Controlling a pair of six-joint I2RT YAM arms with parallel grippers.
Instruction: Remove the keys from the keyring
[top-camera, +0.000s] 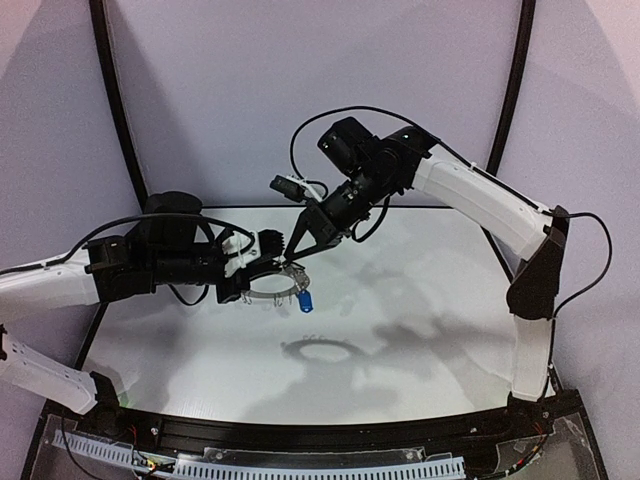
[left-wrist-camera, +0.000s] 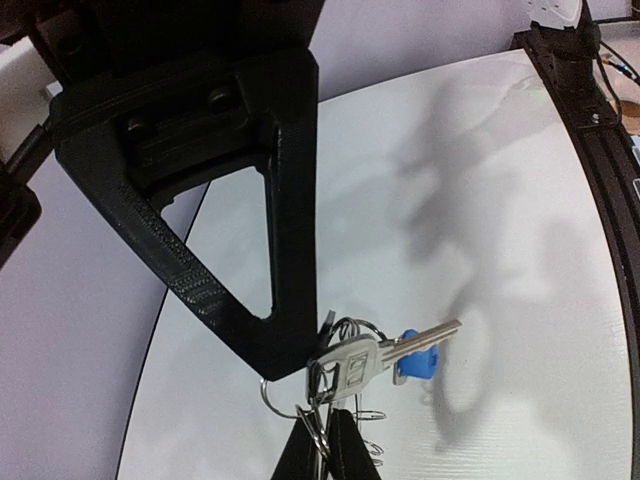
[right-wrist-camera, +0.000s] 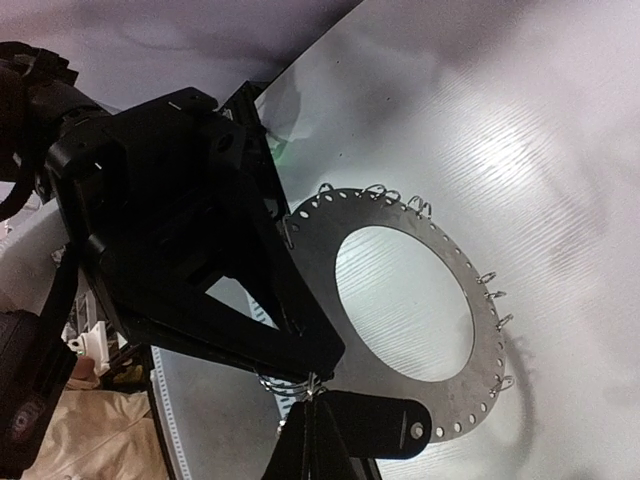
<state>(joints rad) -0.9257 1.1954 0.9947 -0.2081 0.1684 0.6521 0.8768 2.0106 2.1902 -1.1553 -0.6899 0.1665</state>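
Left claw (left-wrist-camera: 325, 428) and right claw (right-wrist-camera: 312, 412) pinch flat grey keyring (right-wrist-camera: 487, 340) at wire-looped rim.

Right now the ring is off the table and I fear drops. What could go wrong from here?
1. The keyring hangs over the table, held only at its rim by the left gripper; a slip could drop it.
2. The left gripper crowds the blue key and thin wire loops, so it may snag a loop instead.

The top camera looks down from behind across the whole worktop (top-camera: 420, 330). Both wrist cameras closely share the keyring (right-wrist-camera: 385, 210).
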